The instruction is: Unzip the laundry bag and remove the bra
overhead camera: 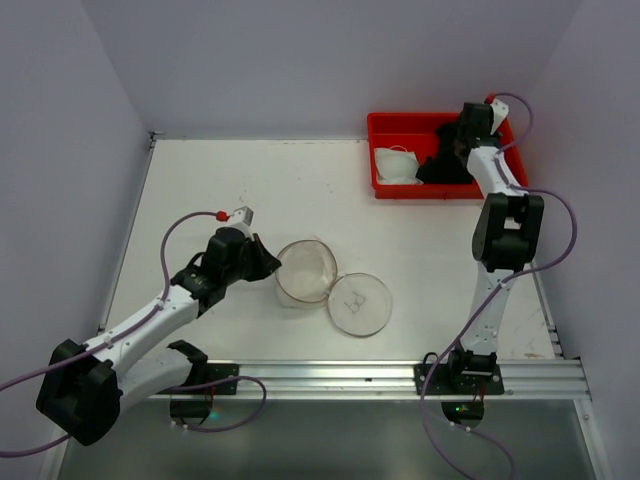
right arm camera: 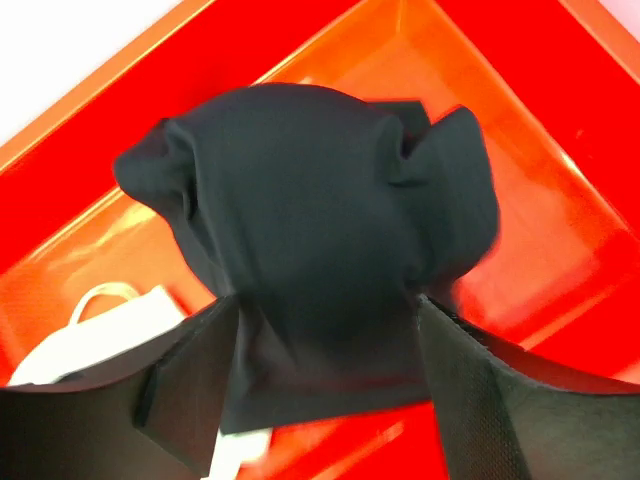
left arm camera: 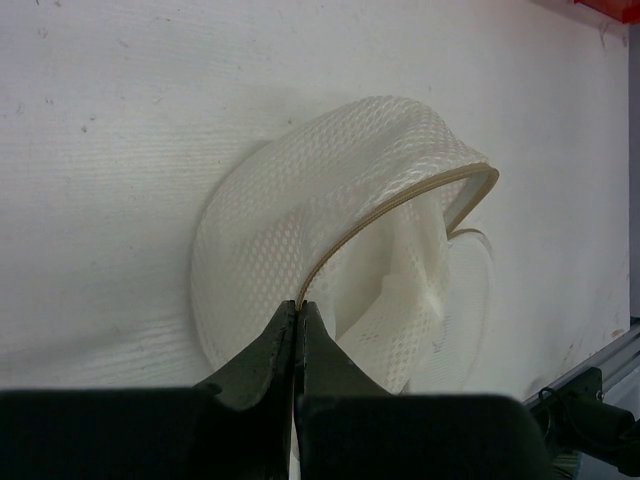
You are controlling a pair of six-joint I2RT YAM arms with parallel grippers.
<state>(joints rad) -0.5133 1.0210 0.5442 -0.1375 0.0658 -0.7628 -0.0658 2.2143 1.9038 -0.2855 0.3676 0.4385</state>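
My left gripper is nearest, low over the white table toward its near left side. Its two dark fingers are pressed tightly together, pinching the thin tan rim of the laundry bag.

The bag is white mesh and stands upright around the middle of the table. Its mouth gapes open upward, and the mesh lining inside looks loose and folded. Just to the right of the bag and touching it, a round flat mesh flap lies on the table. It bears a small black line drawing.

Farther off, my right arm stretches to the far right corner, where a red tray sits. My right gripper hangs inside the tray with its fingers spread wide. A bunched black bra bulges up between them. The picture is blurred, so I cannot tell whether the fingers press the cloth. A white garment with a looped strap lies in the tray's left part, beside the black one.
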